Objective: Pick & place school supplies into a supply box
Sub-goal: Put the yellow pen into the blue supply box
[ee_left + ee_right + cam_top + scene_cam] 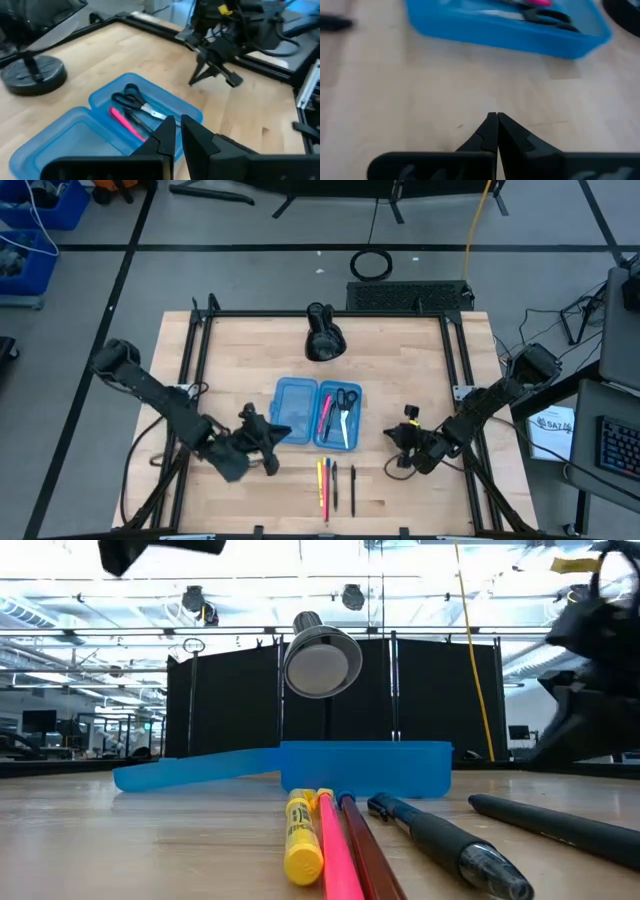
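The blue supply box (318, 412) lies open on the table's middle. Its right half holds black-handled scissors (134, 99) and a pink pen (126, 122); its left half (75, 140) is bare. Several pens and pencils (336, 484), yellow, pink and black, lie side by side on the wood nearer the front edge. My left gripper (175, 125) hovers at the box's near-left corner, its fingers all but shut with only a thin slit and nothing in it. My right gripper (493, 119) is shut over bare wood to the right of the box (510, 30).
A bulky black lamp-like object (323, 335) stands behind the box toward the far edge. Black frame rails (195, 380) run along the table's left and right sides. Bare wood lies between the box and my right gripper (405, 440).
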Robot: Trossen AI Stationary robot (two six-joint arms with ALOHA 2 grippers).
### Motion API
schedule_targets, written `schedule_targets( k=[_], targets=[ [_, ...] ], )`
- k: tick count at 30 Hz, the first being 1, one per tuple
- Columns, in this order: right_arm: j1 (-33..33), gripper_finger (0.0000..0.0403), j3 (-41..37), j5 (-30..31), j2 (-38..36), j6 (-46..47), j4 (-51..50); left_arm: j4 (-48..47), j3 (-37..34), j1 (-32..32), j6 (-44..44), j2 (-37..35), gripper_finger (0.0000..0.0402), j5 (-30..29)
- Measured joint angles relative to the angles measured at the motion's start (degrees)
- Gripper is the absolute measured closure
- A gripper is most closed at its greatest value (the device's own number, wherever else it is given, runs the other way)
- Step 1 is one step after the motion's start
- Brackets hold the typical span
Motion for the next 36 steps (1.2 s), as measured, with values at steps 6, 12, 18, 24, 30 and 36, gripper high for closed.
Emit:
schedule_targets(
  k=[6, 12, 18, 24, 30, 36],
  targets=[
    [1.78, 0.0403, -9.50, -0.23, -3.70, -12.54, 23.03, -19.17, 16.77, -0.15, -8.40, 9.44, 0.0369, 0.81],
    [4.99, 0.0403, -23.47, -13.36, -14.04, -30.35, 58.92, -20.79, 22.22, -0.45, -3.56, 15.51, 0.0369, 0.38],
    [3.91, 0.0403, -24.79, -10.40, -25.04, -34.94, 49.40, -20.93, 21.01, -0.09, -7.77, 16.11, 0.0369, -0.56],
    [-2.35, 0.0403, -24.87, -19.81, -34.45, -35.10, 40.77, -20.80, 20.41, 0.31, -9.84, 16.11, 0.0369, 1.43],
    [-13.13, 0.0403, -25.25, -28.61, -41.19, -33.40, 34.21, -19.44, 20.41, 0.90, -8.91, 16.11, 0.0369, 2.04],
    [-17.11, 0.0403, -25.27, -33.74, -46.77, -35.68, 32.33, -19.15, 20.41, 1.23, -14.26, 17.25, 0.0369, 7.22]
  ],
)
